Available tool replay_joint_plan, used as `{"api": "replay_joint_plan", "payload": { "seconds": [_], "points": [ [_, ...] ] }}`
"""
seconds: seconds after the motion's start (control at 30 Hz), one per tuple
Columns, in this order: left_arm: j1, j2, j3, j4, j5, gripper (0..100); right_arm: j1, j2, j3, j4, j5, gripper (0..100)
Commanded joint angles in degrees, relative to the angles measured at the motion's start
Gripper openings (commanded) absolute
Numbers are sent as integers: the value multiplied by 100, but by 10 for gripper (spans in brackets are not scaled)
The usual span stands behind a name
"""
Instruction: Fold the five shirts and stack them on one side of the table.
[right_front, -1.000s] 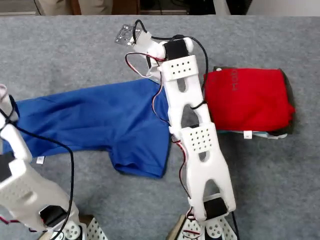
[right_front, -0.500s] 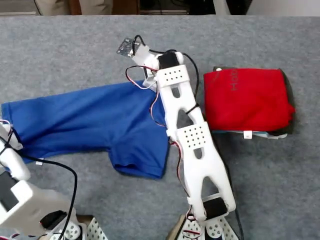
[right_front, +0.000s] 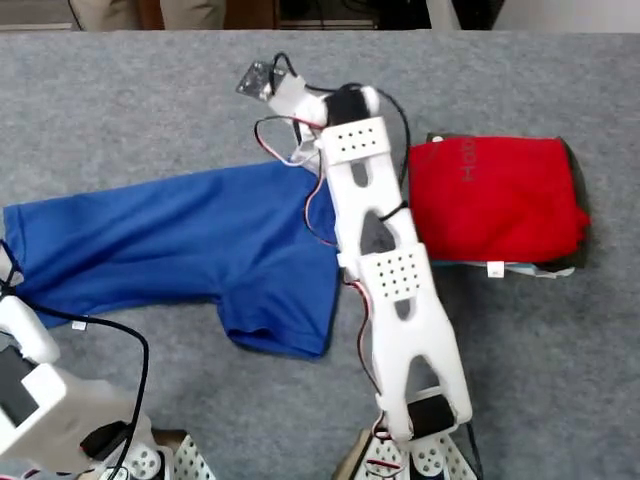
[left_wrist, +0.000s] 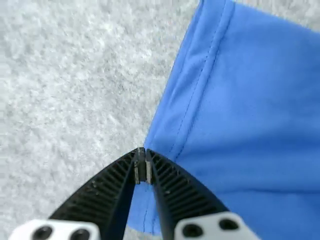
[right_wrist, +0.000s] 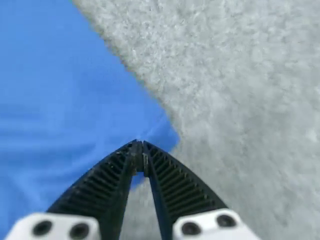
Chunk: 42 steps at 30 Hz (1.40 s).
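At the near left corner of the grey table, the left gripper has its jaws pressed fully together above the hem at the left end of a blue shirt, with fabric showing beneath the black fingers. The shirt lies flat across the left and middle of the table. Its long axis runs left to right and tilts slightly, so the right end sits farther from the arms than the left. The hem end points left, and one short sleeve points toward the near edge beside the right arm. That arm stretches from its base at the near edge across the shirt's right side. To its right, close to the shirt, a folded red shirt tops a stack, with a dark layer and a pale layer showing at the edges beneath it. At the shirt's far right corner, the right gripper is also clamped shut, with the blue corner lying beneath its tips.
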Motion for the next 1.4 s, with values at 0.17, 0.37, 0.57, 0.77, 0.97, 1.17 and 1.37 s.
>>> {"api": "replay_joint_plan", "payload": {
  "seconds": [0.17, 0.37, 0.57, 0.77, 0.97, 1.17, 1.37],
  "points": [
    [-105, -541, -114, 633, -44, 19, -488, -2642, 1156, 633, 185, 5],
    [-44, -1868, 1442, 158, -18, 19, -1323, -4716, 4145, 589, 396, 4],
    [-88, -2571, 2857, -1275, 440, 19, -1754, -6123, 6686, 202, 404, 5],
    [-79, -2185, 2866, -1626, 870, 19, -2202, -6870, 8998, -563, 404, 15],
    [-62, -1402, 2286, -1380, 870, 19, -2554, -7090, 10730, -1802, 404, 107],
    [-88, -884, 1943, -1363, 879, 19, -2730, -6949, 11407, -2453, 360, 130],
    [-88, -884, 1934, -1363, 879, 19, -2730, -6440, 11468, -2743, 378, 239]
  ]
}}
